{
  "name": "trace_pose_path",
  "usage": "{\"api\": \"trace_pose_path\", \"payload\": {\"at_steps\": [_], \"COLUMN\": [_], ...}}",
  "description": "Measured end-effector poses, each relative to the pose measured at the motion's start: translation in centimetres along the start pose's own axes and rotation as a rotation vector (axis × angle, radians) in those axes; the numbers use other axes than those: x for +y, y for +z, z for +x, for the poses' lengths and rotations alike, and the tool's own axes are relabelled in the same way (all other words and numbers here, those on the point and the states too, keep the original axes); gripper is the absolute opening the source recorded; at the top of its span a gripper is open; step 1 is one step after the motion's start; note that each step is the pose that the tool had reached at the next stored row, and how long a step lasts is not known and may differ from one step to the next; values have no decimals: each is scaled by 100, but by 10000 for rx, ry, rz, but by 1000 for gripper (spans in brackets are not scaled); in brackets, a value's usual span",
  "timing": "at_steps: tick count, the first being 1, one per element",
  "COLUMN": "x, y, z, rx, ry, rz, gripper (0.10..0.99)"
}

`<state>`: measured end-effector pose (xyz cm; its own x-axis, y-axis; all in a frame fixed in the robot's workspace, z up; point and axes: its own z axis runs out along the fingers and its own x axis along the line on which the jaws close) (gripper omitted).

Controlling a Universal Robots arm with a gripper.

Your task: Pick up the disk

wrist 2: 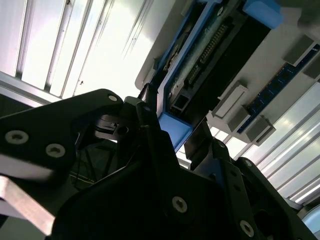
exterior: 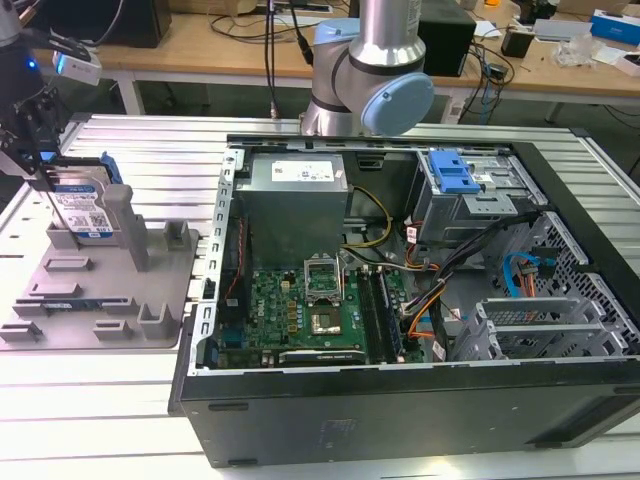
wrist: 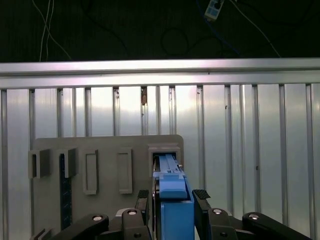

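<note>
Gripper (wrist: pixel 172 200) straddles disk (wrist: pixel 172 187) standing upright in grey tray (exterior: pixel 100 300); fingers (wrist: pixel 201 196) apart, either side of blue frame. Good grip needs centred, square squeeze.

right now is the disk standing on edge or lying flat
On edge: the disk stands upright in the grey fixture tray, the end effector straddling its blue frame.
</note>
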<state>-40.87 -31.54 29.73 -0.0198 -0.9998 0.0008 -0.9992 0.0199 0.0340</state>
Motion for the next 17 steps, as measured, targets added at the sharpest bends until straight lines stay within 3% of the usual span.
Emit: {"api": "trace_pose_path", "payload": {"at_steps": [3, 11, 17], "x": [0, 0, 7], "y": [0, -15, -209], "z": [0, 3, 7], "rx": [0, 0, 0], "ry": [0, 0, -10], "rz": [-1, -1, 0], "gripper": [369, 369, 369]}}
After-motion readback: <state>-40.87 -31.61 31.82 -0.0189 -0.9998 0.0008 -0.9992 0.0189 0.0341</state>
